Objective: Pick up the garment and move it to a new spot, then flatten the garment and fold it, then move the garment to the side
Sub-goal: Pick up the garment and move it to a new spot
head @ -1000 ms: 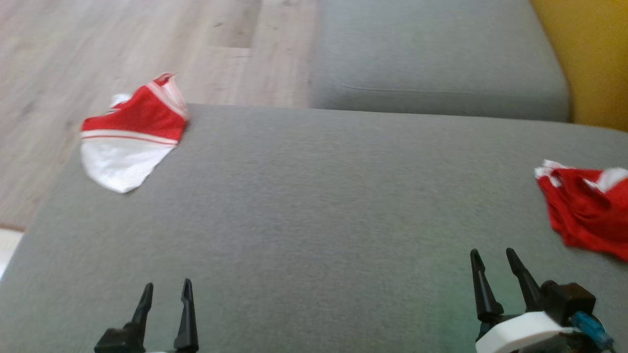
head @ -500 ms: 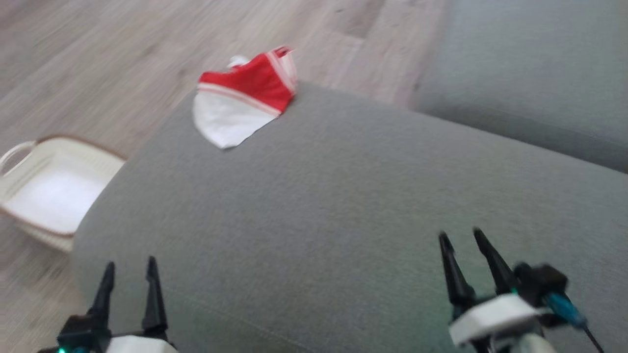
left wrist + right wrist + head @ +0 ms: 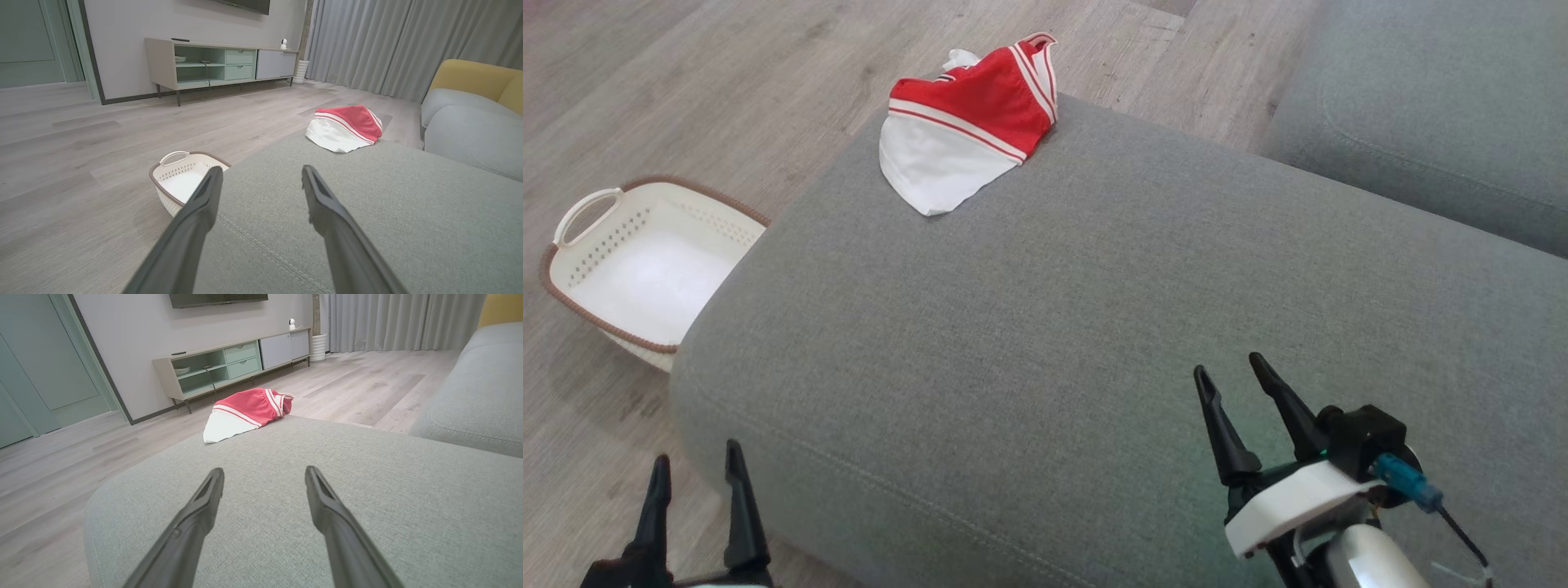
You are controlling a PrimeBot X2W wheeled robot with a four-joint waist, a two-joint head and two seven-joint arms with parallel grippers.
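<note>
**Both grippers spread and empty; the garment lies far away on the cushion corner**

Nearest, the left gripper (image 3: 696,456) hangs at the cushion's near-left edge and the right gripper (image 3: 1228,365) above the cushion (image 3: 1094,327). Their dark tapered fingers are parted and hold nothing. The cushion is grey woven cloth, rounded, with a stitched seam. Beside it on the wooden floor stands a white perforated plastic basket (image 3: 584,216) with a brown rim. Farthest, the garment (image 3: 964,143) rests on the far left corner, well apart from both grippers. It is bunched and crumpled, and its long axis runs diagonally: the white pointed end is toward the robot and the red striped end is away to the right.
</note>
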